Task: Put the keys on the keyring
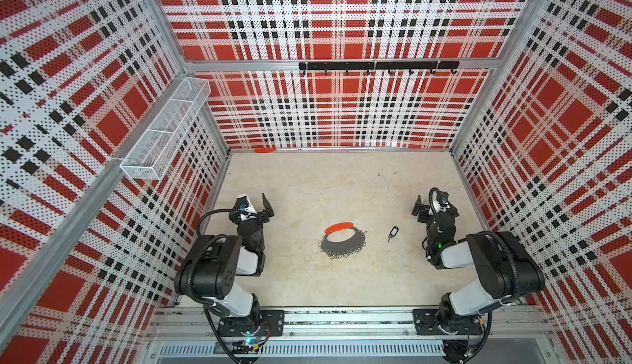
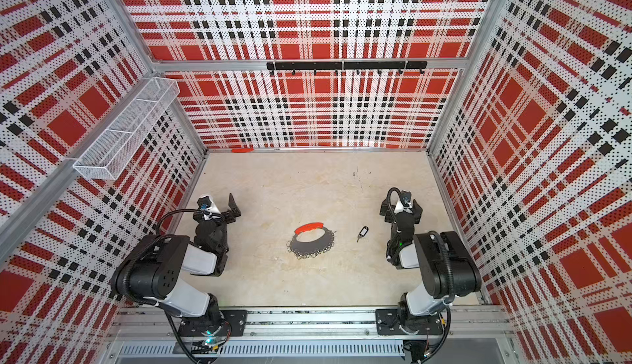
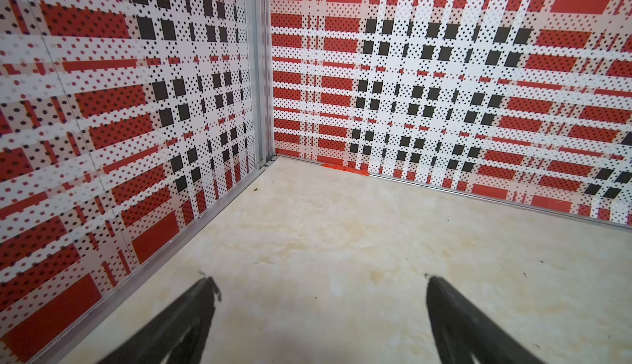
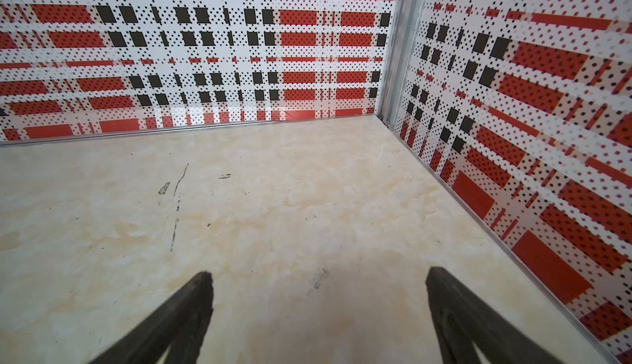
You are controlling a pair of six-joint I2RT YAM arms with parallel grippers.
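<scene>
The keyring (image 1: 342, 241) (image 2: 310, 241), a thin hoop with a red-orange curved segment and many small silver rings, lies flat at the middle of the beige table (image 1: 307, 187). The keys (image 1: 392, 233) (image 2: 362, 233), a small silver key on a black-framed tag, lie just right of it. My left gripper (image 1: 268, 205) (image 2: 236, 205) (image 3: 319, 283) hovers open and empty at the left, well clear of the hoop. On the right my right gripper (image 1: 432, 208) (image 2: 400, 208) (image 4: 318, 276) also stands open and empty, a short way beyond the keys. Neither wrist view shows keys or keyring.
A lone red-orange strip (image 1: 265, 150) (image 3: 345, 169) lies against the back wall. A white wire basket (image 1: 164, 129) hangs on the left wall and a black hook rail (image 1: 378, 66) on the back wall. Plaid walls close three sides.
</scene>
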